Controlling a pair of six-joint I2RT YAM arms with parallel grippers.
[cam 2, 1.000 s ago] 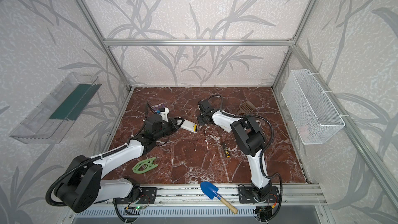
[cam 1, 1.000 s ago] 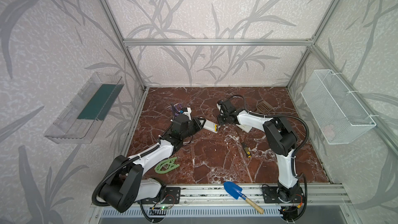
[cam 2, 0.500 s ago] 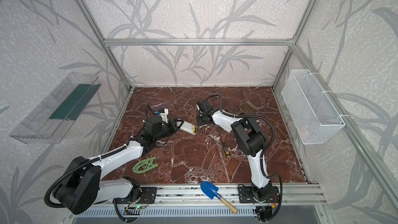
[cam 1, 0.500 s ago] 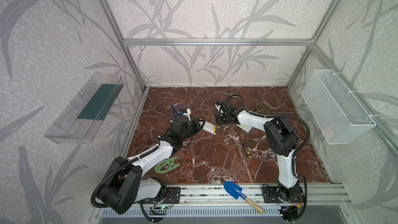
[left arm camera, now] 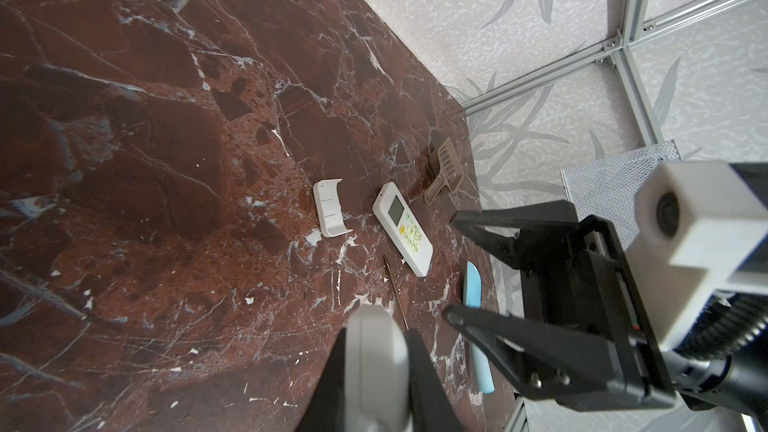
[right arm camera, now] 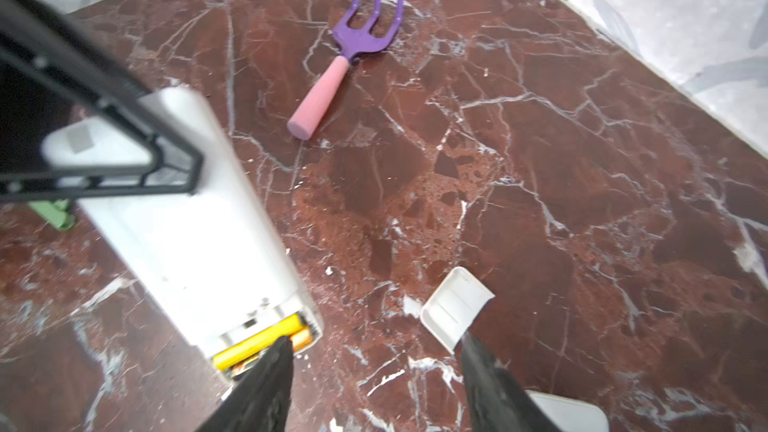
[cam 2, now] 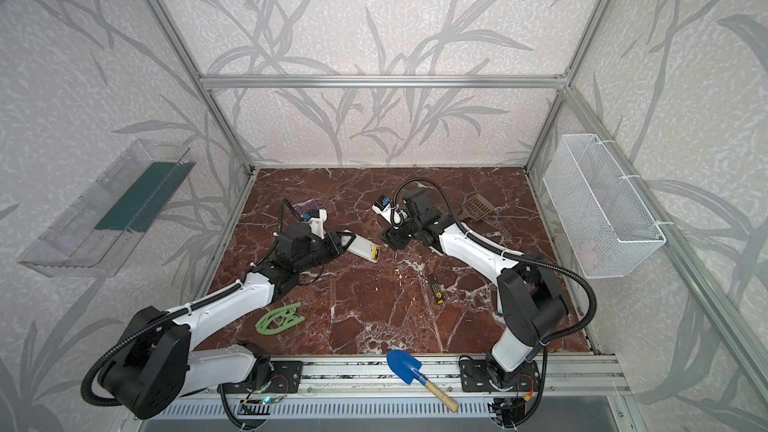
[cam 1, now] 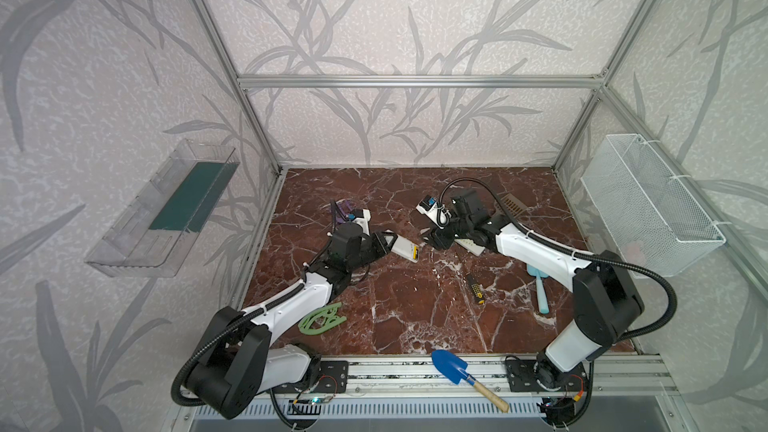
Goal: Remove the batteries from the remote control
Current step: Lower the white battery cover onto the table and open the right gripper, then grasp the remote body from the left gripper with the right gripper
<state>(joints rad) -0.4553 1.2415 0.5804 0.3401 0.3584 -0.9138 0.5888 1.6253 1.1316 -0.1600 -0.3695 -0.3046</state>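
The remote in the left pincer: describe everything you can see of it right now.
The remote is a white, smooth plastic slab, back side up, clamped at one end by the left pincer. Its free end points toward the open right pincer. Its battery cover is off, lying apart on the marble; the open compartment shows yellow batteries inside. One right fingertip sits at the compartment's edge; contact is unclear. It is held clear of the marble.
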